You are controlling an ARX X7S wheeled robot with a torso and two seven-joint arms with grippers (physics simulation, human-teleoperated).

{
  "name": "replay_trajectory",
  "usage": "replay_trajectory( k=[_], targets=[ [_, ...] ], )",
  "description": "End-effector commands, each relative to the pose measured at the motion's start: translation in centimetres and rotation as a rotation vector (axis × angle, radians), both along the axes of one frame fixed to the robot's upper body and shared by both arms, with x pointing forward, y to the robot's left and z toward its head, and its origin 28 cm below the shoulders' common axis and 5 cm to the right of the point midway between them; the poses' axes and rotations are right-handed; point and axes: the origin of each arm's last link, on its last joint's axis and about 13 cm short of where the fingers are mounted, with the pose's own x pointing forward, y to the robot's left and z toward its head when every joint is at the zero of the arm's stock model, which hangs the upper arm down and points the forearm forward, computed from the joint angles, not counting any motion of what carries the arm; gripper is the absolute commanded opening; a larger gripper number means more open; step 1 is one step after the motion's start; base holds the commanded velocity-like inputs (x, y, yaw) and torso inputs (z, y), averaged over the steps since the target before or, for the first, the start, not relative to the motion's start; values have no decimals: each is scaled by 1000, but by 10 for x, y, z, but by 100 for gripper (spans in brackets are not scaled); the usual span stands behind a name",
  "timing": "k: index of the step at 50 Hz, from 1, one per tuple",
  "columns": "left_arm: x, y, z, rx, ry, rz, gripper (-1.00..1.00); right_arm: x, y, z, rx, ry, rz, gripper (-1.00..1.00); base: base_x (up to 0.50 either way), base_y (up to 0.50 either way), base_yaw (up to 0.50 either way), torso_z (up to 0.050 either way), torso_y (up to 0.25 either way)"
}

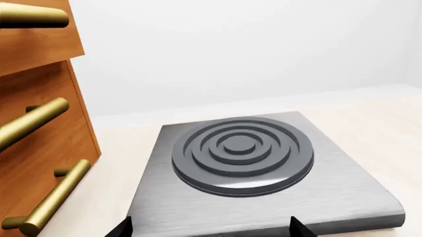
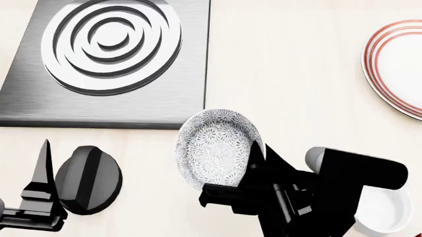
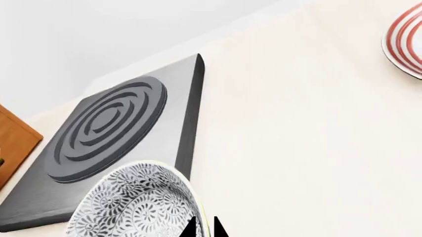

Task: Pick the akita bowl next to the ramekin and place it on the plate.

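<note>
Hotplate point(image 1: 254, 170) fills the left wrist view beyond the left jaws, spread apart, empty. Head view: right jaws point(image 2: 254, 163) pinch the akita bowl's point(image 2: 214, 148) rim, bowl tilted; ramekin point(image 2: 386, 215) behind them, plate point(image 2: 389, 64) well apart. Right wrist view: bowl rim between the fingertips point(image 3: 192, 228).

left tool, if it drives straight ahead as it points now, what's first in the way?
Judging by the left wrist view, the stove burner plate lies dead ahead of the left tool, well before the back wall. The wooden drawers stay off to one side.
</note>
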Motion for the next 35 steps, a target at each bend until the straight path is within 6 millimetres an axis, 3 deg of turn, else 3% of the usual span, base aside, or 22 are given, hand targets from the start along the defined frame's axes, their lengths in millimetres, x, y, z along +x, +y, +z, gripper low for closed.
replay_trajectory(
  k=[1,35],
  targets=[
    [1,0,-2,-1,4,1,100,19,-5,14,16,-9,-20,-100,0,0,0,0,0],
    [4,0,-1,0,9,3,100,85,-27,54,112,-26,-104,-100,0,0,0,0,0]
  ],
)
